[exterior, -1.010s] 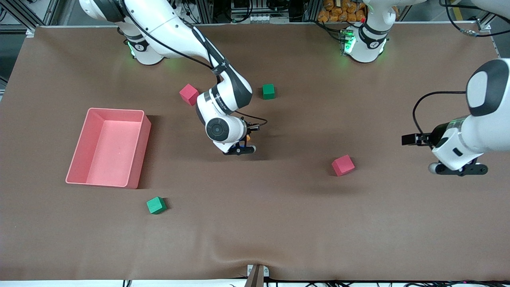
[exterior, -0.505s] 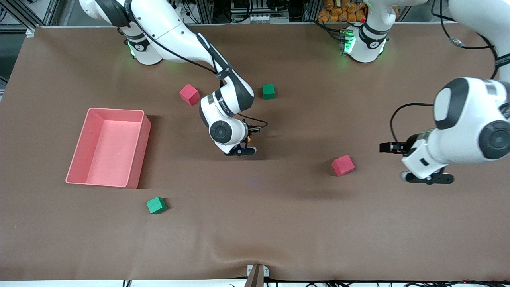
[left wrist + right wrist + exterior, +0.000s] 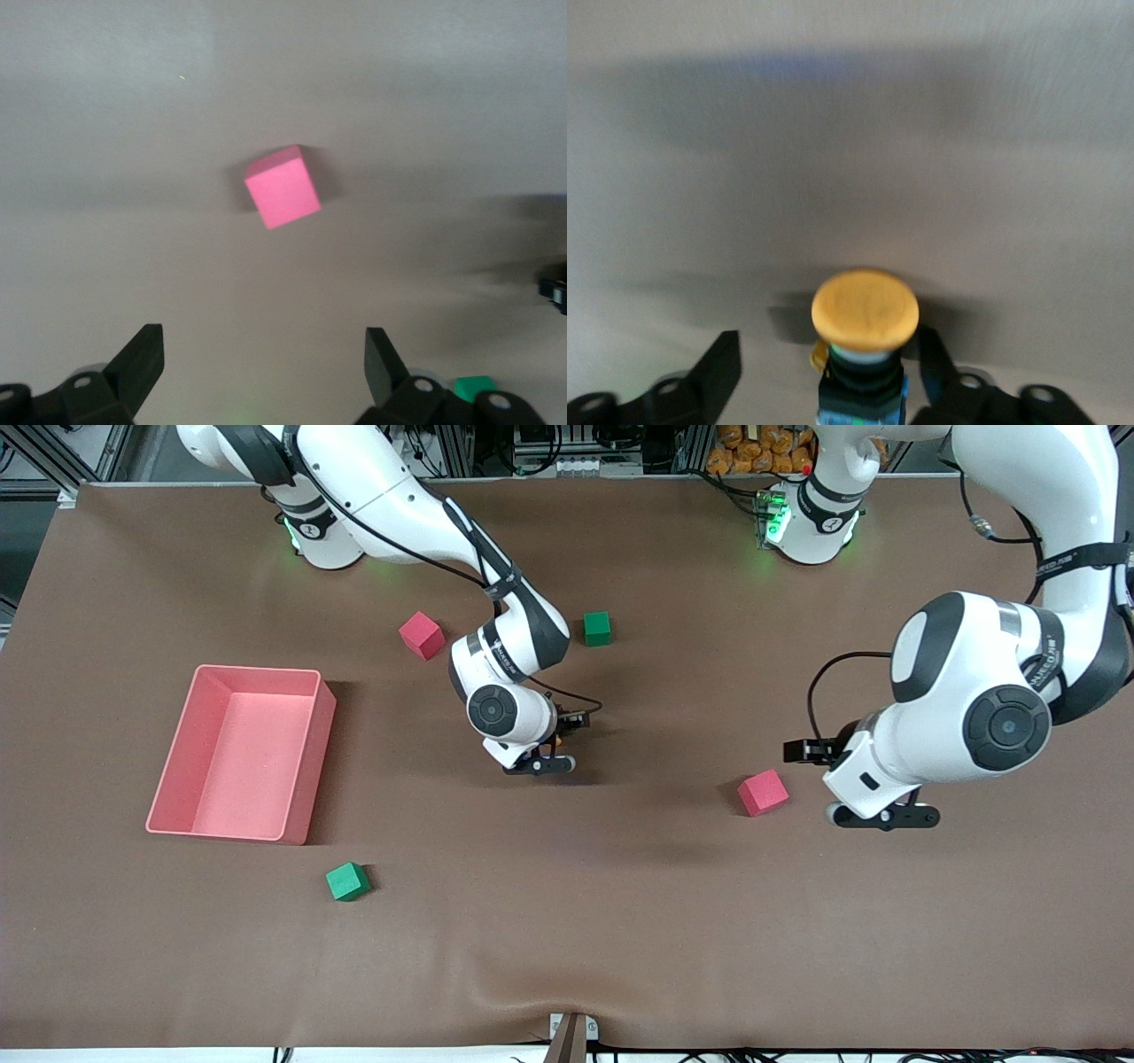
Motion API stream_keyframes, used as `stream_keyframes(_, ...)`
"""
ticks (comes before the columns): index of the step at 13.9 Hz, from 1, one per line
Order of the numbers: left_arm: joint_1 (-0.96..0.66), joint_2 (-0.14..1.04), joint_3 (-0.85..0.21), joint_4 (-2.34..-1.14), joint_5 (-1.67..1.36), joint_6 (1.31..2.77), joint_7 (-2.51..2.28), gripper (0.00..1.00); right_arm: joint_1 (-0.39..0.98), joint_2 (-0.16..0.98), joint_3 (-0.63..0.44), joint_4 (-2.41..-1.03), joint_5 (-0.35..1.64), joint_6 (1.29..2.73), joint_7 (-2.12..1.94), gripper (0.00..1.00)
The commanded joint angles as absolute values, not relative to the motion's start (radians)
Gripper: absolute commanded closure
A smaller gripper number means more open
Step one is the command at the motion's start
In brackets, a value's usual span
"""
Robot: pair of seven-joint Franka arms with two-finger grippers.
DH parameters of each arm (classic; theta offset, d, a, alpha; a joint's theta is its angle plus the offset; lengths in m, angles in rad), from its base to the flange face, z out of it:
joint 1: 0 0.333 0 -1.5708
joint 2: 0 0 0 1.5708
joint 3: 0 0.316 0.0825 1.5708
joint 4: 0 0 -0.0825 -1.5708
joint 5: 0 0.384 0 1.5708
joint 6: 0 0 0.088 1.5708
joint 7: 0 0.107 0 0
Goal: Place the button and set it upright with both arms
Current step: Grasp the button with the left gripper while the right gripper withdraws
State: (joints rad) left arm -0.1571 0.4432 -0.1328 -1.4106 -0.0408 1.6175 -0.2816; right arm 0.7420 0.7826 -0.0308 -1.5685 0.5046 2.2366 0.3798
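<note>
Button (image 3: 865, 312), small rigid orange-capped plastic: take its black body between your spread right gripper (image 3: 824, 372); left gripper (image 3: 264, 367), also spread, hovers beside the pink foam cube (image 3: 283, 187).

The left end effector (image 3: 855, 802), jaws spread wide, has swung in from the 3 o'clock edge of the surface (image 3: 620, 921) to hover just beside the red cube (image 3: 763, 792). The right end effector (image 3: 824, 372) has released its clamp on the button (image 3: 865, 312), fingers (image 3: 718, 367) parted.

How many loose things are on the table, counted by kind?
Red cubes: 2
Green cubes: 2
Pink bin: 1
Orange-capped button: 1
Total: 6
</note>
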Motion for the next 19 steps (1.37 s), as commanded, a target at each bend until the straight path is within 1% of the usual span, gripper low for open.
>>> stream_keyframes(1,-0.176,0.46,-0.129,-1.379,-0.069,1.611,-0.322,0.0,0.72,0.759,-0.044,-1.523,0.511,2.227,0.356,0.0)
stream_keyframes(2,-0.181,0.478,-0.129,-1.373,-0.071,1.611,-0.315,0.0,0.704,0.746,-0.049,-1.499,0.511,2.185,0.356,0.0)
stream_keyframes(3,-0.19,0.495,-0.129,-1.358,-0.072,1.611,-0.324,0.0,0.692,0.736,-0.052,-1.465,0.509,2.098,0.356,0.0)
stream_keyframes(5,-0.193,0.518,-0.127,-1.33,-0.074,1.612,-0.33,0.0,0.681,0.716,-0.098,-1.393,0.514,1.938,0.354,0.0)
stream_keyframes(6,-0.196,0.522,-0.127,-1.327,-0.074,1.623,-0.342,0.0,0.68,0.689,-0.11,-1.379,0.511,1.901,0.347,0.0)
stream_keyframes(7,-0.205,0.529,-0.127,-1.327,-0.074,1.632,-0.374,0.0,0.669,0.646,-0.113,-1.381,0.506,1.898,0.342,0.0)
stream_keyframes(9,-0.244,0.534,-0.124,-1.327,-0.072,1.65,-0.406,0.0,0.609,0.566,-0.107,-1.385,0.461,1.888,0.331,0.0)
stream_keyframes(12,-0.3,0.555,-0.127,-1.328,-0.072,1.652,-0.417,0.0,0.552,0.456,-0.107,-1.388,0.345,1.754,0.244,0.0)
stream_keyframes(14,-0.357,0.587,-0.121,-1.328,-0.068,1.654,-0.44,0.0,0.476,0.398,-0.106,-1.391,0.316,1.669,0.188,0.0)
stream_keyframes(19,-0.435,0.664,-0.124,-1.327,-0.072,1.799,-0.517,0.0,0.301,0.289,-0.106,-1.401,0.278,1.554,0.117,0.0)
